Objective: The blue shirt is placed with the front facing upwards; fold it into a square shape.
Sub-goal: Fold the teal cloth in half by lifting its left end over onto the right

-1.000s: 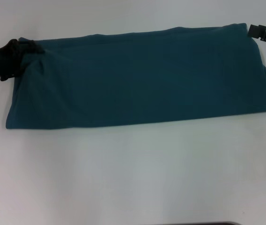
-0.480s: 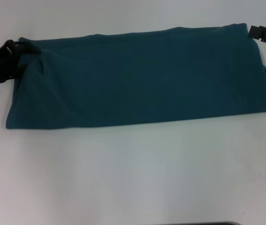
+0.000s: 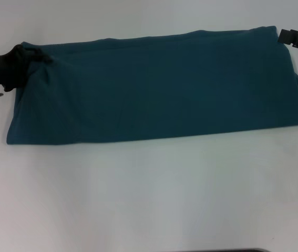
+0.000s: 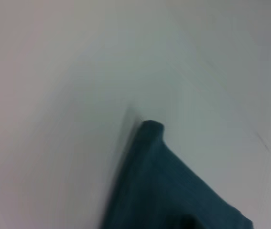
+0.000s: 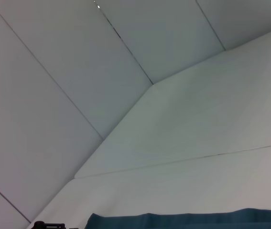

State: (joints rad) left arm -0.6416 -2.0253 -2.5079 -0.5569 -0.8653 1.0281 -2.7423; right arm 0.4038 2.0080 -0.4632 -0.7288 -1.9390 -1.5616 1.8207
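One blue shirt (image 3: 159,86), two grippers, one table (image 3: 149,199).

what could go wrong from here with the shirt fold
1. The left gripper sits at the bunched far-left corner of the blue shirt; if that pinch holds only one layer, the folded band may come apart when it is lifted.
2. The right gripper is at the far-right corner, near the view's edge; uneven motion of the two arms could skew the fold.
3. Cloth sticks out at the shirt's right end, so the square may end up uneven.
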